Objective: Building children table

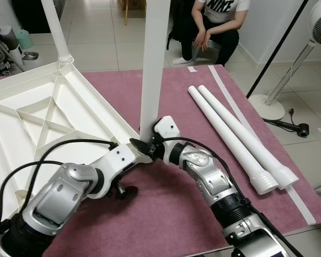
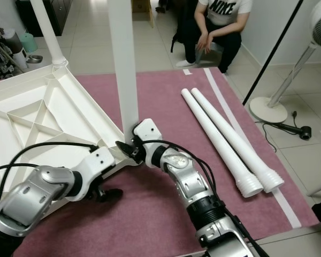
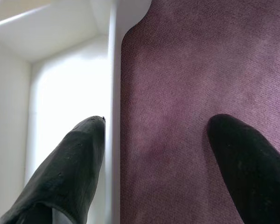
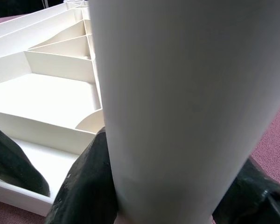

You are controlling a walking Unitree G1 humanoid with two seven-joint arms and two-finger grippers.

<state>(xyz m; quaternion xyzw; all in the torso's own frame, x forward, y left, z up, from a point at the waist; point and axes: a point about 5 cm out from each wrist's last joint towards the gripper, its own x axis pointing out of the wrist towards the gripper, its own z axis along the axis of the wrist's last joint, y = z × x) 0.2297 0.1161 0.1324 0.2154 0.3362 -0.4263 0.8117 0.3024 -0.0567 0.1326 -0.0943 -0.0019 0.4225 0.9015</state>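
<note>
On the purple mat (image 1: 182, 96) lies a white table top (image 1: 37, 118), turned upside down so its ribs show. It covers the left side of the mat. One white leg (image 1: 58, 32) already stands up in its far corner.

At the near corner of the table top, close to the middle of the mat, a second white leg (image 1: 152, 64) stands straight up. The right gripper (image 1: 144, 143) is shut around the bottom of this leg. In the right wrist view, one black finger (image 4: 86, 182) presses on each side of the leg (image 4: 186, 102), and the ribs of the table top (image 4: 42, 88) show just behind it.

The left gripper (image 3: 154, 163) is low at the near edge of the table top, just beside the standing leg. Its fingers are spread wide apart and hold nothing. In the left wrist view, one finger (image 3: 70, 172) is over the white edge of the table top (image 3: 113, 93) and the other is over the mat (image 3: 186, 70).

Two more white legs (image 1: 235, 134) lie flat on the right side of the mat. They lie side by side and touch each other. Their ribbed ends point to the near right corner.

Past the far edge of the mat, a person (image 1: 214, 24) in a white shirt and black trousers is sitting on a low seat. A white fan (image 1: 310, 37) on a stand is off to the right.
</note>
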